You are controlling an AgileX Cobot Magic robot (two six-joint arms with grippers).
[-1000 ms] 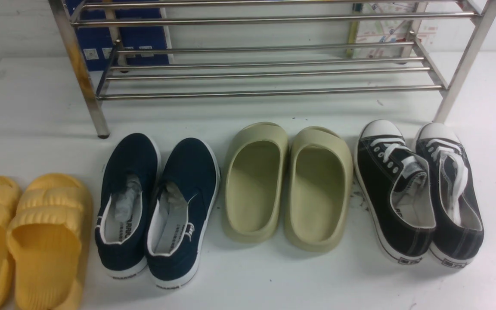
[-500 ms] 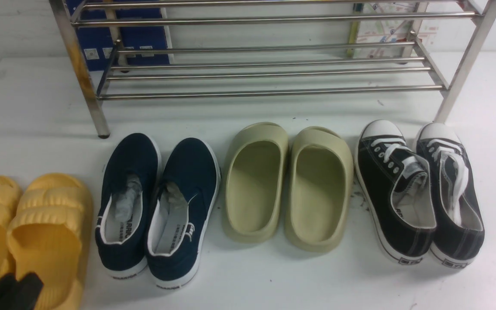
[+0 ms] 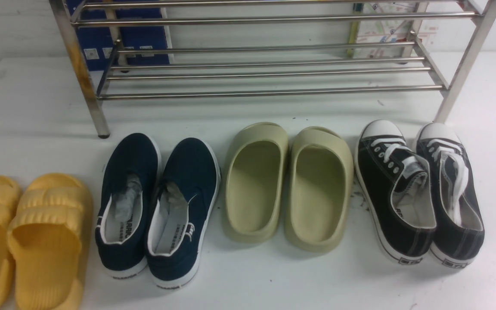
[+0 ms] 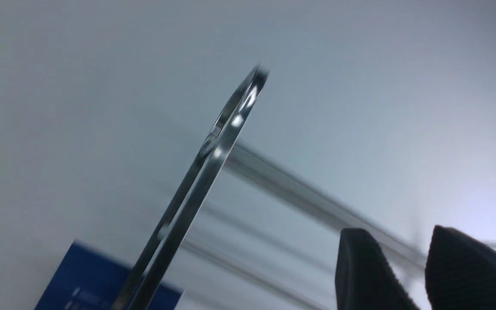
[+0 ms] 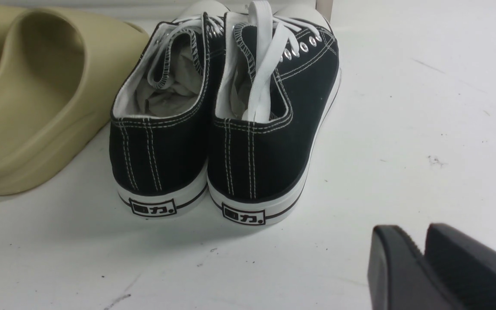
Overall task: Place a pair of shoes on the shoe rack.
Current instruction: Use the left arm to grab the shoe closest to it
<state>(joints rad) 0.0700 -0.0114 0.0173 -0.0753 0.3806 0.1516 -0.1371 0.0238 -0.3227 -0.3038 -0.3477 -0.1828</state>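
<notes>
The pair of navy-blue slip-on shoes, left [image 3: 129, 202] and right [image 3: 185, 206], stands side by side on the white table, toes toward the shoe rack [image 3: 269, 91]. The steel rack stands at the back, its bars bare. No gripper shows in the front view. In the left wrist view, my left gripper [image 4: 398, 232] is slightly open and empty, raised, and points at a rack leg [image 4: 213, 159] and blurred bars. In the right wrist view, my right gripper [image 5: 411, 232] is slightly open and empty, low over the table behind the black sneakers [image 5: 222, 142].
Olive slides [image 3: 286, 185] stand right of the navy pair. Black lace-up sneakers [image 3: 420, 189] are at the far right. Yellow slides [image 3: 37, 241] are at the far left. A blue box [image 3: 144, 38] stands behind the rack.
Half a second ago a black gripper tip showed at the front view's bottom-left corner over the yellow slides. It is now out of that view. The shoes have not moved.
</notes>
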